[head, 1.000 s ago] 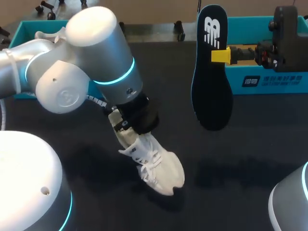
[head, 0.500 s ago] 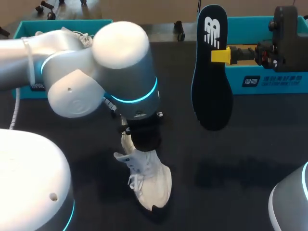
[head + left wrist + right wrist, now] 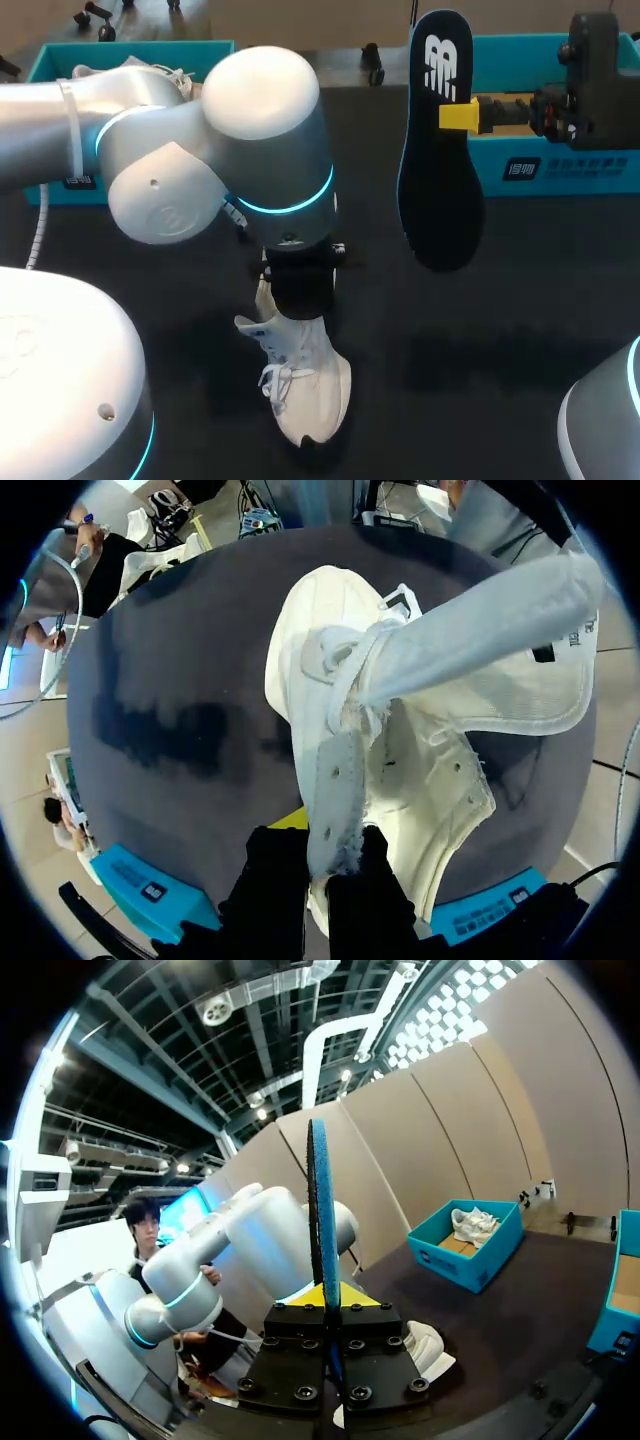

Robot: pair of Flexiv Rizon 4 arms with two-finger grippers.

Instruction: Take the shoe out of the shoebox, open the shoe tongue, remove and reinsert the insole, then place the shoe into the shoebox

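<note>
A white shoe (image 3: 305, 385) hangs from my left gripper over the black table, toe toward the front edge. My left gripper (image 3: 298, 308) points down onto its heel end. In the left wrist view that gripper (image 3: 325, 855) is shut on the shoe's side wall (image 3: 335, 800) by the eyelets, and the tongue (image 3: 480, 630) is folded outward. The black insole (image 3: 438, 150) hangs upright above the table, with my right gripper (image 3: 462, 116) shut on its edge. In the right wrist view the insole (image 3: 322, 1210) shows edge-on between the fingers of that gripper (image 3: 326, 1305).
A teal shoebox (image 3: 560, 160) stands at the back right behind the insole. A second teal box (image 3: 60, 60) at the back left holds another white shoe (image 3: 150, 72). My left arm's bulky elbow (image 3: 230, 150) hangs over the table's middle.
My left arm swung right and forward, turning the held shoe so its toe now points at the front edge. The right arm and the insole stayed still.
</note>
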